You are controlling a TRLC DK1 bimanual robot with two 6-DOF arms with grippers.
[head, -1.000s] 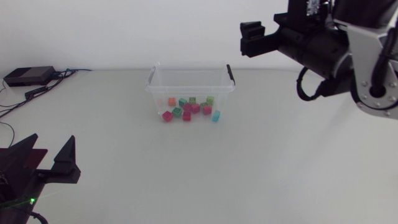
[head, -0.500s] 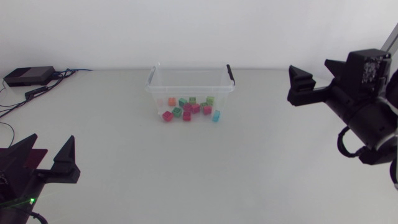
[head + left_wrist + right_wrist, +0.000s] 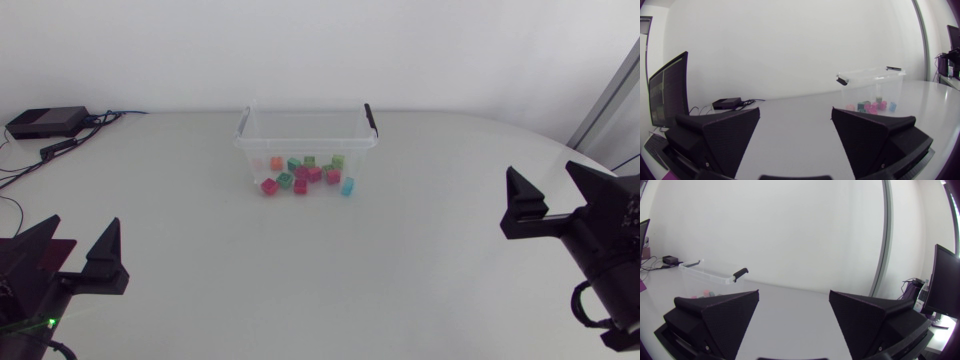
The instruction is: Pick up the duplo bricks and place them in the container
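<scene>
the task looks done, or very near to done. no loose brick shows on the white table (image 3: 300, 270) in the head view. the small coloured plastic duplo bricks (image 3: 305, 173) - red, pink, green, orange - lie together on the floor of the clear plastic container with black handles (image 3: 300, 147). one light blue brick (image 3: 347, 185) lies at the edge of the group, close to the container's right wall. from above i cannot tell with full certainty that it is inside, but in the left wrist view it shows through the wall like the others, so i judge it is inside too.

the container stands upright at the far middle of the table, with no lid on it and its black handles at the two short ends. the bricks make a loose single layer and fill only a small part of it.

the left gripper (image 3: 82, 235) is at the near left corner of the table, well apart from the container, its two black fingers spread wide and holding nothing. the right gripper (image 3: 545, 180) is at the right side, also far from the container, also wide and with nothing between the fingers. in my judgement nothing is left to pick up - only a check of the blue brick.
</scene>
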